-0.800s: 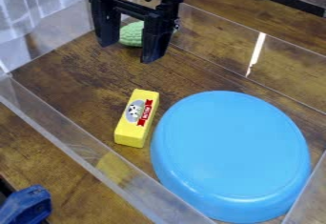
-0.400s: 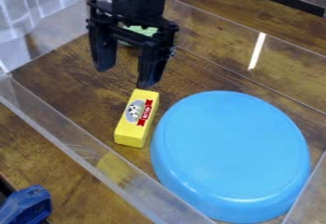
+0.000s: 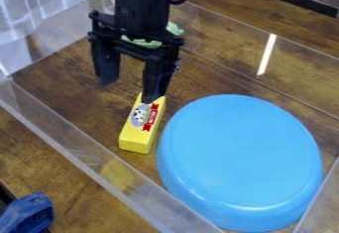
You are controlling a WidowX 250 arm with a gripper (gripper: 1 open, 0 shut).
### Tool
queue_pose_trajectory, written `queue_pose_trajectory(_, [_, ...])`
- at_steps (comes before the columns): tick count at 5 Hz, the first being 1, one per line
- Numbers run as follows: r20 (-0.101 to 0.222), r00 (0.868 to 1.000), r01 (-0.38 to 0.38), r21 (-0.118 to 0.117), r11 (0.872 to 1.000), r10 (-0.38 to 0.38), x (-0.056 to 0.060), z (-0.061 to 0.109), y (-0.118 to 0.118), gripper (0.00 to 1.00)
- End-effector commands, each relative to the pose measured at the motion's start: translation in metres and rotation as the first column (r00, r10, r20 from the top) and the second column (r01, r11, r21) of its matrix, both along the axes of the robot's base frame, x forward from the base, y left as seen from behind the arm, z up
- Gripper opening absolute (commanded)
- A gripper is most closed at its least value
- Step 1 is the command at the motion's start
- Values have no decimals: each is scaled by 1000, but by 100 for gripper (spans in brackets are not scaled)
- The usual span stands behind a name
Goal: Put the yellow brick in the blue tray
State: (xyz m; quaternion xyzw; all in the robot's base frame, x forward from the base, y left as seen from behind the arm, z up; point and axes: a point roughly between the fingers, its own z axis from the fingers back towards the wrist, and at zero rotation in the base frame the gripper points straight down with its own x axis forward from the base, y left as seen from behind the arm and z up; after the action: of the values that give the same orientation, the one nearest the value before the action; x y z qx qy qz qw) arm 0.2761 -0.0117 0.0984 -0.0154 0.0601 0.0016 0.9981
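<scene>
Dark wooden planks make up the bench (image 3: 239, 54), and clear plastic walls (image 3: 59, 128) fence the working area into a shallow bin. We describe it from the near edge outward.

Nearest to us, in the bottom left corner outside the clear wall, sits a blue object (image 3: 24, 215) that is cut off by the edge; we cannot tell what it is.

Just beyond, filling the lower right of the bin, lies the blue tray (image 3: 241, 163), a broad round shallow dish with nothing in it.

Beside its left rim, close to it but, as far as we can see, not touching, lies the yellow brick (image 3: 141, 123). It rests flat on the wood, long axis running away from us, red strip and small cartoon picture facing up.

Above the far end of the brick hangs the hand (image 3: 133, 76), black, pointing down, its two fingers spread wide and holding nothing. The right finger's tip is over the brick's far end, the left finger is off to the side over bare wood.

Behind the hand, a green bumpy object (image 3: 169, 31) shows only partly.

We judge the step in hand to be the approach to the pick-up; nothing is grasped yet. The next move seems to call for centring the spread fingers over the brick, lowering to straddle its narrow sides, closing, then lifting and carrying it rightward over the tray's rim.
</scene>
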Motion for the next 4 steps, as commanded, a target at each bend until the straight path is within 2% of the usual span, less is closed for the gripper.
queue_pose_trajectory(1, [29,1000,9,-9,1000,-9,1,0,-6,100])
queue_pose_trajectory(2, [25,1000,10,-17,1000,-9,-1,-7,-7,100])
queue_pose_trajectory(4, [66,998,-1,-55,999,5,-5,-24,-13,100])
